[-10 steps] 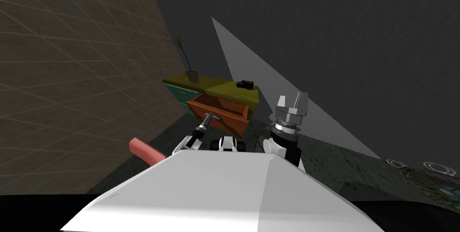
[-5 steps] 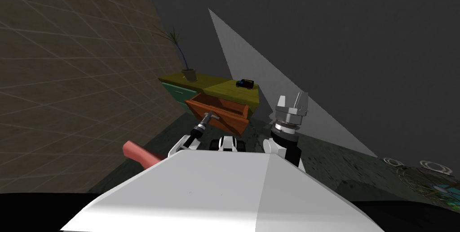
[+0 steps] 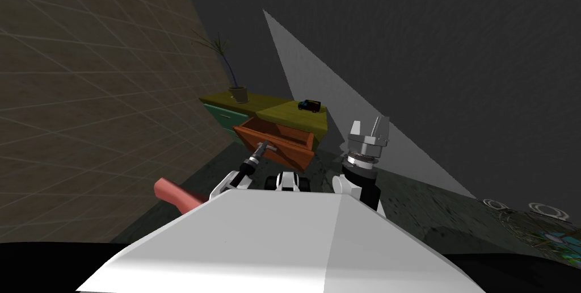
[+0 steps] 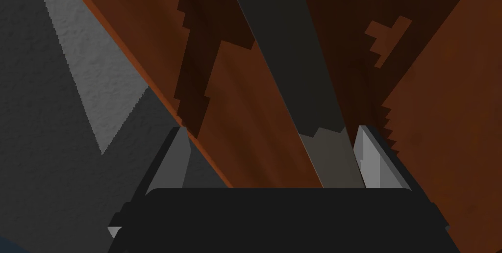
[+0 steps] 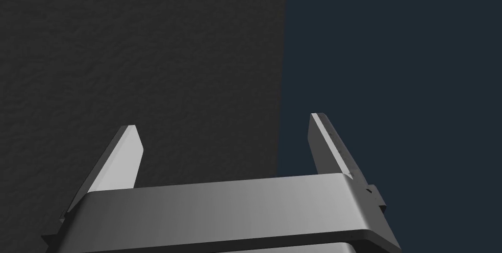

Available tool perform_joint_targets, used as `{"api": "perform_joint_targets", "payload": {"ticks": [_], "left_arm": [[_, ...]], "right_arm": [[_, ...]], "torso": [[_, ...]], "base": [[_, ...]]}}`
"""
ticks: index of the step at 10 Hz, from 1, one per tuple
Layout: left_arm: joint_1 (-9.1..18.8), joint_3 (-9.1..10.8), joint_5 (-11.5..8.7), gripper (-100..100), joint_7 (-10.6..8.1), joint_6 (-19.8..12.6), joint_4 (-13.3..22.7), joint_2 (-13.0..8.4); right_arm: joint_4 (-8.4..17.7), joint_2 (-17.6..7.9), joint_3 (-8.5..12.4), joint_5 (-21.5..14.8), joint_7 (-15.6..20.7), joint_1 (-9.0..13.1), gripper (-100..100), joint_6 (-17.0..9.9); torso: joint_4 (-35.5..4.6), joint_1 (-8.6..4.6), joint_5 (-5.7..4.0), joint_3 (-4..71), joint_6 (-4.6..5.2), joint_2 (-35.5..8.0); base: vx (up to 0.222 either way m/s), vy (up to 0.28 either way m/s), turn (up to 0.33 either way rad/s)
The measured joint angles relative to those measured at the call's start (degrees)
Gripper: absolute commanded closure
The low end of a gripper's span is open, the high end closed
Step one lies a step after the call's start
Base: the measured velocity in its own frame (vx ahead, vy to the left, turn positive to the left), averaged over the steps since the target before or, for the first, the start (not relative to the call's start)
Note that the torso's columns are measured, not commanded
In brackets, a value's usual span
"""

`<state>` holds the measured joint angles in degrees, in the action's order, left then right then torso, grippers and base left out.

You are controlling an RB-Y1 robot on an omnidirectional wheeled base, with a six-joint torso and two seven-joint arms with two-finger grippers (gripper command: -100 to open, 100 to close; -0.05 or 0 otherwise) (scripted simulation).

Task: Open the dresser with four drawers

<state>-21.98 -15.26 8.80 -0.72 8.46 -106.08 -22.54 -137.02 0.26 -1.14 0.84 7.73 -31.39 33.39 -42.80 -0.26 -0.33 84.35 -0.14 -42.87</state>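
Just ahead, at the dresser (image 3: 266, 107): orange-brown drawer (image 3: 295, 159) standing well out of its front, left gripper (image 3: 265, 147) spread wide around the dark handle (image 4: 289, 68), not pinching it. Likely the pull's end; next, close on the handle for more travel or back straight off. Beside the dresser, right gripper (image 3: 369, 126) raised, also wide.

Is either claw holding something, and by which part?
Nothing clamped: left claw stands open around the drawer's dark handle; right claw open, empty.

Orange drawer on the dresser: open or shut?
Open. The orange drawer juts well out of the dresser front, its hollow inside showing; the left gripper is at its front, fingers apart.
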Motion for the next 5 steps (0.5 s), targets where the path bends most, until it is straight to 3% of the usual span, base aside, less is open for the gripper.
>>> {"api": "perform_joint_targets", "payload": {"ticks": [5], "left_arm": [[-0.3, -0.19, -0.1, 0, -0.21, -0.1, 0.6, 0.0]], "right_arm": [[0.0, 0.0, 0.0, 0.0, 0.0, 0.0, 0, 0.0]], "torso": [[0.4, 0.03, 0.17, 0.3, 0.12, 0.5]], "base": [[0.0, 0.0, 0.0]]}}
